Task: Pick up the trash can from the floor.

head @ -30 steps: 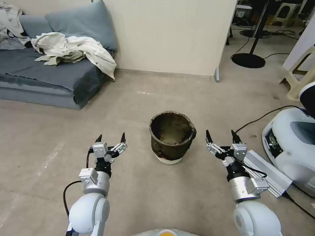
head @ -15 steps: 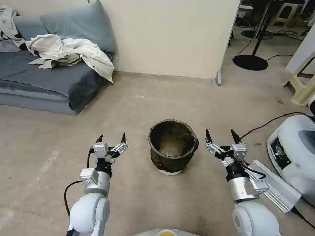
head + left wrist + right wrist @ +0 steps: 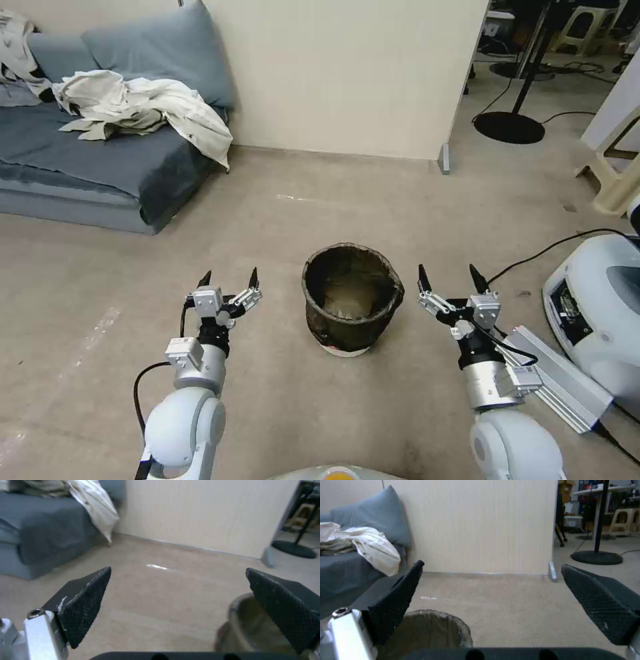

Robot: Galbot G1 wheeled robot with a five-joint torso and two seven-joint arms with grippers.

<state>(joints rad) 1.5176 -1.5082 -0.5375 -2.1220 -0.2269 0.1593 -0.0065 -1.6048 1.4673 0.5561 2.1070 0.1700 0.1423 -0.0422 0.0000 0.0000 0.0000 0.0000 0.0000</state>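
Observation:
The trash can stands upright on the beige floor in the middle of the head view, a small white bin wrapped in a crinkled dark bag folded over its rim. My left gripper hovers open to its left, about a hand's width away. To the can's right, my right gripper is open too. Neither touches the can. In the left wrist view the can's rim sits beside one fingertip. The right wrist view catches the can low, by one finger.
A grey sofa with a pale garment stands at the back left. A cream partition wall rises behind. At the right, a large white machine, a metal bar and black cables lie on the floor.
The camera shifted between the first and second earlier frames, bringing the can nearer and lower in view. Since then the left gripper has edged slightly right; the right arm and can are still.

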